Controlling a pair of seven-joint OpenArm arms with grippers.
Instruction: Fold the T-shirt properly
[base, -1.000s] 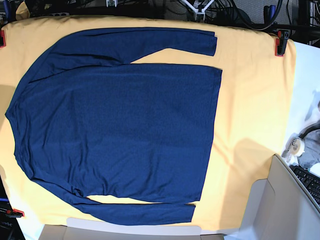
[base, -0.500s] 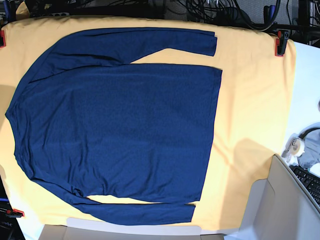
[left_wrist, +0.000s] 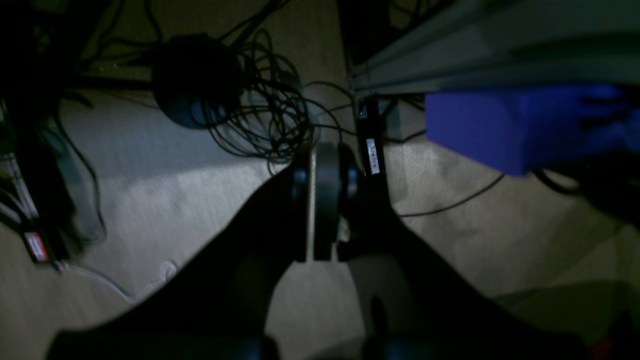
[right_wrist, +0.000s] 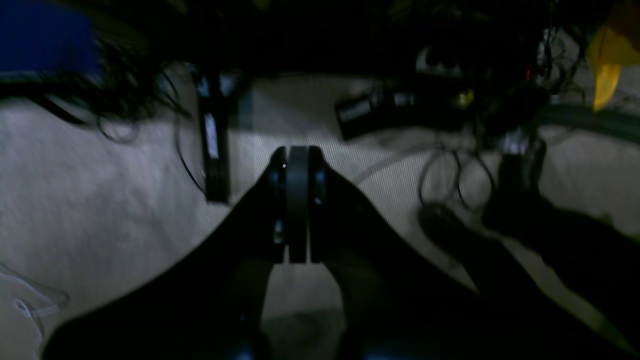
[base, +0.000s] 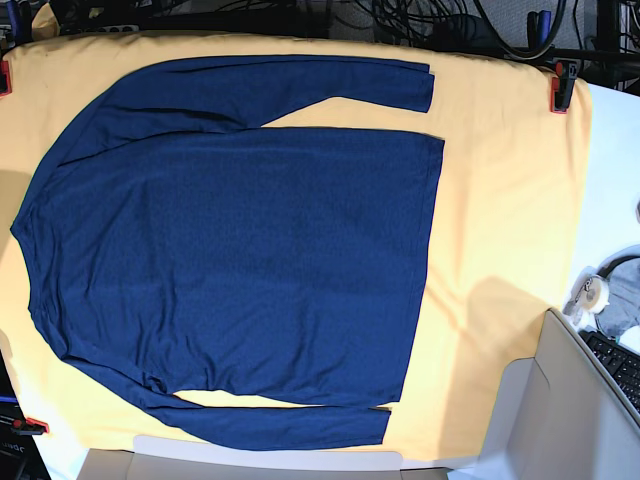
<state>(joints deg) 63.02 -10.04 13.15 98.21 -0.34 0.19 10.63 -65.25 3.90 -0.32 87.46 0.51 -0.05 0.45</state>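
While both arms hang off the counter, your T-shirt lies flat and unfolded.
From left to right: collar near the yellow cloth's left edge, sleeves along top and bottom, hem facing a wide bare strip. Your right claw and left claw are pinched closed, empty, over the floor.

Worktop under yellow-orange cloth, cloth spread nearly edge to edge, white surface showing at right. Red clamps at cloth's corners, one at lower left too. Navy T-shirt lying flat on cloth, unfolded, neck toward left, hem toward right. Both long sleeves run alongside body, one along far edge, one along near edge. Grey cardboard box at lower right corner.
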